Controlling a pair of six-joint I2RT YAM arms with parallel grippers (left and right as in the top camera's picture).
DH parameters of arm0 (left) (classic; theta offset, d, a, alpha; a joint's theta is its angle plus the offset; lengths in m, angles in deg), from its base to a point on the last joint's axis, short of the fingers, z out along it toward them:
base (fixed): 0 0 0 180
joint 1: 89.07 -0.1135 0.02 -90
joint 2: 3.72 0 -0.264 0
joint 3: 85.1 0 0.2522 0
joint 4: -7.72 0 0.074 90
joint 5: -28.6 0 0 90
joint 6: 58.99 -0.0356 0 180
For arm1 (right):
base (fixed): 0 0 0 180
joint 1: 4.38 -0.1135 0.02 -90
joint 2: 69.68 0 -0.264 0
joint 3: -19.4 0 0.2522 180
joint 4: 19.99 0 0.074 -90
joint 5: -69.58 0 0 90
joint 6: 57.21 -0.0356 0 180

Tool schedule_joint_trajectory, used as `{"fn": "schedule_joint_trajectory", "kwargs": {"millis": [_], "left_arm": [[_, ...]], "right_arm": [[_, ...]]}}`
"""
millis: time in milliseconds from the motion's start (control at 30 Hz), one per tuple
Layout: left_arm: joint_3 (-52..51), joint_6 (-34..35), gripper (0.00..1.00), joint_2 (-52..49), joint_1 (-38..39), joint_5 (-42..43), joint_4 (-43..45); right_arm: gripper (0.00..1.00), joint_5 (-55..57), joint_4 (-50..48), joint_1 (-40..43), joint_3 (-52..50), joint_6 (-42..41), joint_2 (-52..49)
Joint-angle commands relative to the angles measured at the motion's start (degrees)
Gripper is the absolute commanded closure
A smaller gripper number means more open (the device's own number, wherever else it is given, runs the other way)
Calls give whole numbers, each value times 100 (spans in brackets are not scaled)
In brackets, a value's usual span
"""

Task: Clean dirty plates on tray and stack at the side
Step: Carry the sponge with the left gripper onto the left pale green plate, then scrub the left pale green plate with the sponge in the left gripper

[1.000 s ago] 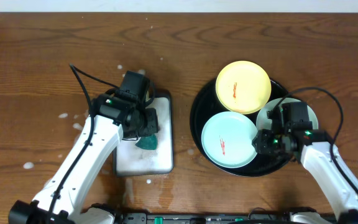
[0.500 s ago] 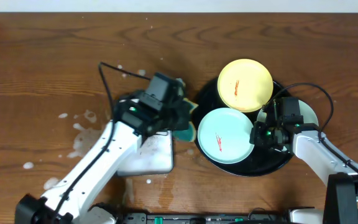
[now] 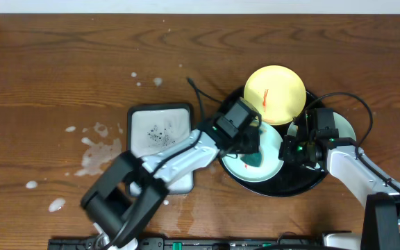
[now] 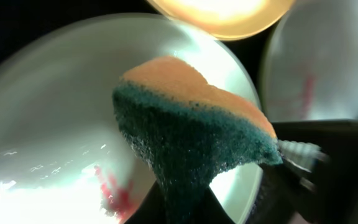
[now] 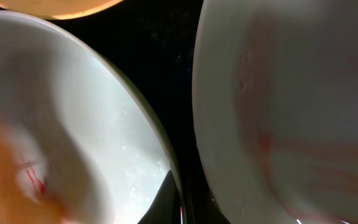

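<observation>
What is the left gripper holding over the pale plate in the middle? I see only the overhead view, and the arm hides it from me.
Observer: The left gripper is shut on a sponge, orange on top and green below. The left wrist view shows it clearly.
Operator: Is the red smear of that plate hidden under the sponge?
Observer: No. In the left wrist view the smear lies uncovered on the pale plate, to the left of the sponge.
Operator: And the far-right plate, is it dirty?
Observer: Yes. The right wrist view shows a faint red mark on it.
</observation>
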State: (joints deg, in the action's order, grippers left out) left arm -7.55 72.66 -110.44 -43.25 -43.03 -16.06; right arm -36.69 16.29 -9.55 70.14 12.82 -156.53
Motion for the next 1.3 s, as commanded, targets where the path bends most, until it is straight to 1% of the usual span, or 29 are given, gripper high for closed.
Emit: {"fn": "schedule_joint_trajectory", "kwargs": {"millis": [0,67,100,267,367,467,533,600,633,767,833,900,967,1100,1167,1267], "left_arm": [[127,256,93,-339,28,46,-17],[127,118,93,-525,4,-11,-234],[127,57,93,-575,-15,-192,-448],[184,-289,93,-601,-17,-1910,-1775],[302,-481,92,-601,-26,-2656,-2343],[461,-702,93,-601,-26,-3119,-2658],[562,-848,92,-601,-28,-3152,-2677],[645,-844,92,-601,-26,-2992,-2603],[658,-846,92,-601,-24,-2723,-2468],[658,-813,92,-640,-7,-885,-1606],[658,-553,92,-710,63,-46,-1123],[658,-330,92,-798,188,396,-826],[658,-188,93,-905,387,520,-682],[651,-190,92,-1029,575,518,-706],[651,-190,92,-1047,579,546,-798],[654,-195,92,-1045,579,570,-1217]], "right_arm": [[99,332,-24,-55,-26,-120,-114],[99,328,-24,-57,-26,-120,-114],[99,313,-24,-55,-26,-120,-114],[99,260,-20,-55,-26,-120,-114],[99,254,-22,-55,-26,-122,-114],[99,254,-22,-55,-26,-122,-114],[99,254,-20,-55,-26,-122,-114],[99,254,-20,-55,-26,-122,-114],[99,254,-20,-55,-26,-122,-114],[99,254,-20,-55,-26,-122,-114],[99,254,-20,-55,-26,-122,-114],[99,254,-22,-55,-26,-122,-114],[99,254,-24,-55,-26,-120,-114],[99,251,-22,-55,-26,-120,-114],[99,251,-22,-55,-26,-120,-114],[99,254,-22,-55,-26,-120,-114]]}}
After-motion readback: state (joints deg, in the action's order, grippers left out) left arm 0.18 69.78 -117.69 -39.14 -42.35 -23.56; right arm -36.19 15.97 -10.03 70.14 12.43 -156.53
